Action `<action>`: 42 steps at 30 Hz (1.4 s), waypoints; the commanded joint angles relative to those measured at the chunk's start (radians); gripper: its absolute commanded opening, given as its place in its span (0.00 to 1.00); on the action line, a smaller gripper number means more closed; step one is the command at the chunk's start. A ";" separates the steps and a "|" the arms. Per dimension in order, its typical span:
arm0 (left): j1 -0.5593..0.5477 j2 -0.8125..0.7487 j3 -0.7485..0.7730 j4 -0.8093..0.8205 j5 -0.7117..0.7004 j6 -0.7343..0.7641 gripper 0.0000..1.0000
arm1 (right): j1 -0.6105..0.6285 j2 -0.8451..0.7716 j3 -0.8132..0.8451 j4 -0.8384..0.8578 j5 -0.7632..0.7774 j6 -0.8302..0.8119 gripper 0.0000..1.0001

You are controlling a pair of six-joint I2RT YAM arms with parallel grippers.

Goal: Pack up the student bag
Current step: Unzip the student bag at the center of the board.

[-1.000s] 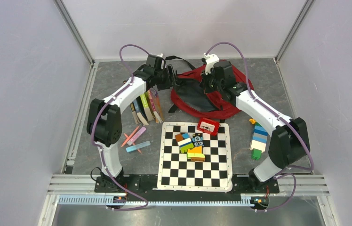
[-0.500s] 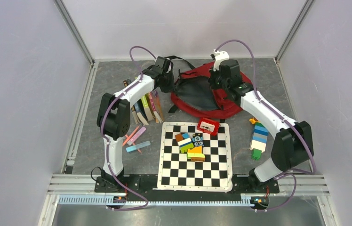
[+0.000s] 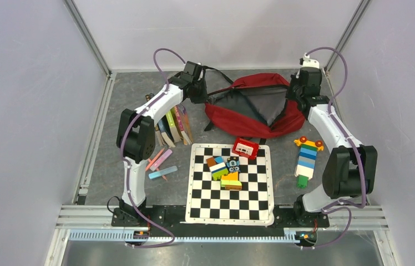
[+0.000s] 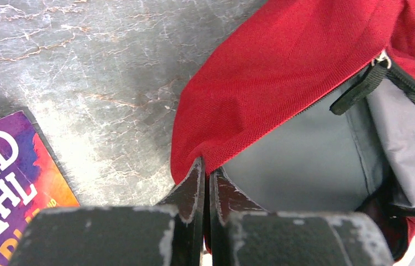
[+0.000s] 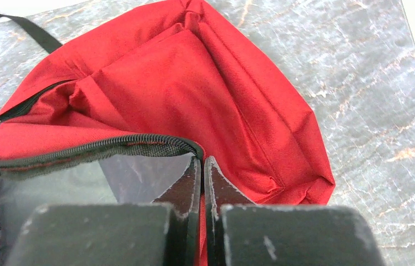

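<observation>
The student bag (image 3: 249, 119), dark red with black straps and a grey lining, lies at the back of the table, stretched between both arms with its mouth open. My left gripper (image 3: 201, 93) is shut on the bag's left edge; in the left wrist view red fabric (image 4: 261, 83) is pinched between the jaws of that gripper (image 4: 206, 173). At the bag's right end my right gripper (image 3: 294, 93) is shut on the zipped rim (image 5: 111, 145), and the right wrist view shows the gripper (image 5: 201, 160) clamping it. The grey lining (image 4: 305, 160) shows inside.
A row of books (image 3: 171, 124) stands by the left arm. Pens and markers (image 3: 160, 164) lie in front of them. A checkerboard mat (image 3: 200, 194) carries a small red toy box (image 3: 244, 148) and coloured blocks (image 3: 224, 170). A block tower (image 3: 306, 159) lies right.
The left gripper has shut on the bag's left edge. The right arm has swung right and back, pulling the rim with it, so the bag is stretched wider and its mouth opened.
</observation>
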 commanded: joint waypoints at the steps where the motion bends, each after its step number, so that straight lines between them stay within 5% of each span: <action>1: 0.020 0.028 0.034 -0.017 -0.023 0.059 0.02 | -0.040 0.017 -0.034 0.037 0.068 0.031 0.00; 7: 0.004 0.026 0.008 0.062 0.105 0.133 0.02 | -0.049 0.088 -0.033 0.064 -0.111 -0.048 0.04; 12: -0.017 0.015 0.001 0.090 0.167 0.186 0.02 | -0.050 0.070 -0.016 0.172 -0.487 -0.228 0.58; 15: -0.018 0.009 -0.001 0.104 0.193 0.182 0.02 | -0.039 0.081 0.041 0.153 -0.599 -0.319 0.69; 27: -0.020 -0.002 0.016 0.109 0.202 0.158 0.02 | 0.166 0.288 0.417 -0.203 -0.483 -0.643 0.76; 36: -0.020 0.006 0.041 0.095 0.204 0.157 0.02 | 0.265 0.347 0.441 -0.272 -0.408 -0.719 0.78; 42: -0.020 0.007 0.044 0.093 0.205 0.156 0.02 | 0.285 0.366 0.417 -0.217 -0.158 -0.729 0.75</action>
